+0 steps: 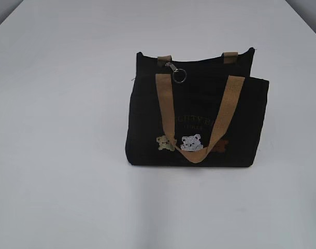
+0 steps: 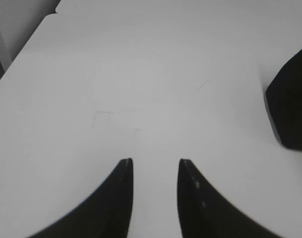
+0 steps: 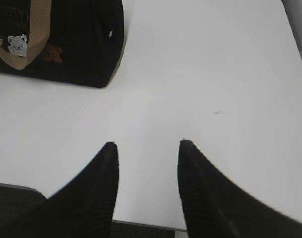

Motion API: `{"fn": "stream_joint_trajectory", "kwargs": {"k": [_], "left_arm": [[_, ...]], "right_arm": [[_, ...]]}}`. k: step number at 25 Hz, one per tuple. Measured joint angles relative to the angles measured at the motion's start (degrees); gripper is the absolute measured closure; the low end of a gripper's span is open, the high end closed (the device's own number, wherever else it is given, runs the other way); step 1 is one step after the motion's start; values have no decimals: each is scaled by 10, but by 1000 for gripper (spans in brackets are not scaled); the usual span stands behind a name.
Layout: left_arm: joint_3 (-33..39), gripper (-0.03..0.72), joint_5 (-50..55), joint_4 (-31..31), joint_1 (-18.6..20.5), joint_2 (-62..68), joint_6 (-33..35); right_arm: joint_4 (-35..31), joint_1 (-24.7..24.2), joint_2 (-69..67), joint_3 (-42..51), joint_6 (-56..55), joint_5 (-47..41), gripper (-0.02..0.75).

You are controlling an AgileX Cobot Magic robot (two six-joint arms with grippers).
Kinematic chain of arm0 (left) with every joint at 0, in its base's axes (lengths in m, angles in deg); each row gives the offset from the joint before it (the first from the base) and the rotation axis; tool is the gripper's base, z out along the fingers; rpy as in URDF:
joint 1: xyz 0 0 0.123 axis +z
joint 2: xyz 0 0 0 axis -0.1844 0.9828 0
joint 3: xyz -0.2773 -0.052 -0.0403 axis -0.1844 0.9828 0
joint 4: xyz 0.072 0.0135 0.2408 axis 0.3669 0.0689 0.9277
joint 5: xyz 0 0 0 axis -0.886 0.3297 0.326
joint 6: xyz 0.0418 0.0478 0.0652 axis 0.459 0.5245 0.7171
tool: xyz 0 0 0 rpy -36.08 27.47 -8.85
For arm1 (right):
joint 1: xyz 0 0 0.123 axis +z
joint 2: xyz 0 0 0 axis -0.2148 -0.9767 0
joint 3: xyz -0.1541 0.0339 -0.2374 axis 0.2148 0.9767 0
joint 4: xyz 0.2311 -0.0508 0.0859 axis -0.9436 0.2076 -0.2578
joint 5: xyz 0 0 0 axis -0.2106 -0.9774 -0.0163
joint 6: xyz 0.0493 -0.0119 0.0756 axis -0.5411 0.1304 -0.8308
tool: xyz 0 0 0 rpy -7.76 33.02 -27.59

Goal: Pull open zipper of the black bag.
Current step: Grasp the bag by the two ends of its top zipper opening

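Note:
The black bag (image 1: 197,111) stands upright mid-table, its tan handle hanging down the front over bear patches. The zipper line runs along its top edge, with the silver pull and round ring (image 1: 178,74) at the left end near the handle. Neither arm shows in the exterior view. My left gripper (image 2: 155,161) is open over bare table, with a corner of the black bag (image 2: 292,109) at the right edge of the left wrist view. My right gripper (image 3: 147,144) is open and empty near the table's front edge, with the black bag (image 3: 76,44) off to its upper left.
The white table (image 1: 59,129) surrounds the bag on all sides. Its front edge (image 3: 151,225) lies just under the right gripper. A dark gap beyond the table's far left corner (image 2: 0,54) shows in the left wrist view.

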Motion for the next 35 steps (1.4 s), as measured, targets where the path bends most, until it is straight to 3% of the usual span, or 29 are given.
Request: {"fn": "stream_joint_trajectory", "kwargs": {"k": [6, 9, 14, 20, 23, 27, 35], "left_arm": [[0, 453, -1, -24, 0, 2, 1], [-7, 451, -37, -120, 0, 43, 102], [-8, 433, -208, -397, 0, 238, 467], [-10, 316, -243, -847, -12, 586, 1027], [-37, 300, -209, -949, -41, 730, 1211], [-102, 295, -200, -985, -89, 871, 1274], [-202, 280, -207, -989, -152, 1000, 1284]], "right_arm": [[0, 0, 0, 0, 0, 0, 419], [0, 0, 0, 0, 0, 0, 419], [0, 0, 0, 0, 0, 0, 419], [0, 0, 0, 0, 0, 0, 419], [0, 0, 0, 0, 0, 0, 419], [0, 0, 0, 0, 0, 0, 419], [-7, 0, 0, 0, 0, 0, 419]]}}
